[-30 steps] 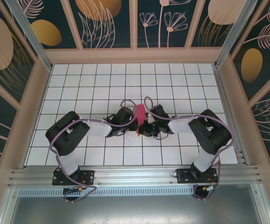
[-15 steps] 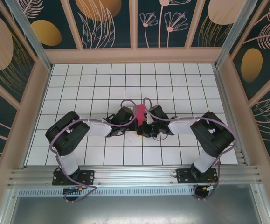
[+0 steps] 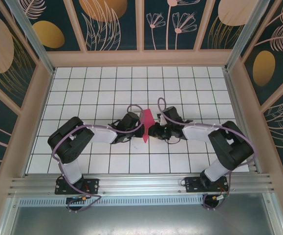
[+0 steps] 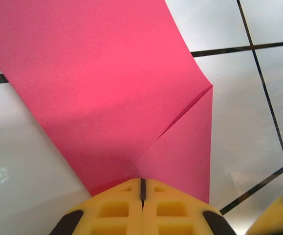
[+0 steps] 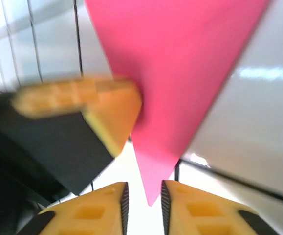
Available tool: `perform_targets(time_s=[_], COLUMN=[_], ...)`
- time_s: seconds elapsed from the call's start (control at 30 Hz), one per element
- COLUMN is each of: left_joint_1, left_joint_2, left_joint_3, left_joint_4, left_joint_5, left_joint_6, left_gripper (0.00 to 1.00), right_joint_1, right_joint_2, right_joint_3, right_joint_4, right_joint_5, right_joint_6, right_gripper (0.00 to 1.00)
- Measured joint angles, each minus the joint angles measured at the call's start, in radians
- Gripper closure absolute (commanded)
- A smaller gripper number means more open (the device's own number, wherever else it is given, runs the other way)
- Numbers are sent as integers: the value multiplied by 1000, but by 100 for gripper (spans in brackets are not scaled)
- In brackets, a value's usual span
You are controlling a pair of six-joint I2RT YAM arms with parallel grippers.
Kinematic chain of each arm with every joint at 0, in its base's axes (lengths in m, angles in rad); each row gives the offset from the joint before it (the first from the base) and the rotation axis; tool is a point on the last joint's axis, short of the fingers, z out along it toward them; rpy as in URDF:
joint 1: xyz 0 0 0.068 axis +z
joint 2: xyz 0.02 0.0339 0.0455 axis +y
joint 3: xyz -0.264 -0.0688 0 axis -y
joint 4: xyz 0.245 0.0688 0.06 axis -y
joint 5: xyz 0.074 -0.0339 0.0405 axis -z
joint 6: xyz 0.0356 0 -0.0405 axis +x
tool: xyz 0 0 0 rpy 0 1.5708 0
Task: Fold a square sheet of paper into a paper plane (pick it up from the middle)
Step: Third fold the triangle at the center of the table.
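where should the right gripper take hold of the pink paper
Grip the pink paper at its pointed tip, coming from the side away from the left gripper, which clamps its edge. The tip sits in line with the parted jaws of the right gripper, so closing on both faces probably suffices.

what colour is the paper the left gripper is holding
Plain magenta-pink, unmarked. The paper shows best in the left wrist view.
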Motion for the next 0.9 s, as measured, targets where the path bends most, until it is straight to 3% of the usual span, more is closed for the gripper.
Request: perform_targets(time_s=[0.13, 0.23, 0.43, 0.47, 0.6, 0.8, 0.9], left_joint_1=[3, 3, 2, 2, 2, 9, 26], left_joint_2=[5, 31, 18, 1, -123, -175, -135], left_joint_3=[10, 57, 80, 73, 28, 30, 34], left_joint_4=[-8, -42, -103, -109, -121, -104, -102], left_joint_5=[33, 61, 39, 28, -15, -62, -61], left_joint_6=[92, 165, 221, 219, 181, 104, 71], left_gripper=[95, 92, 73, 65, 53, 50, 55], right_joint_1=[-162, -214, -220, -220, -220, -216, -214], right_joint_2=[-29, -3, 106, 117, 161, 212, 232], right_joint_3=[16, 23, 66, 72, 124, 194, 206], right_joint_4=[4, 3, 3, 2, -20, -21, -23], right_joint_5=[11, 2, -43, -46, -62, -88, -101], right_joint_6=[-47, -78, -114, -121, -151, -173, -177], right_gripper=[61, 59, 58, 57, 57, 57, 56])
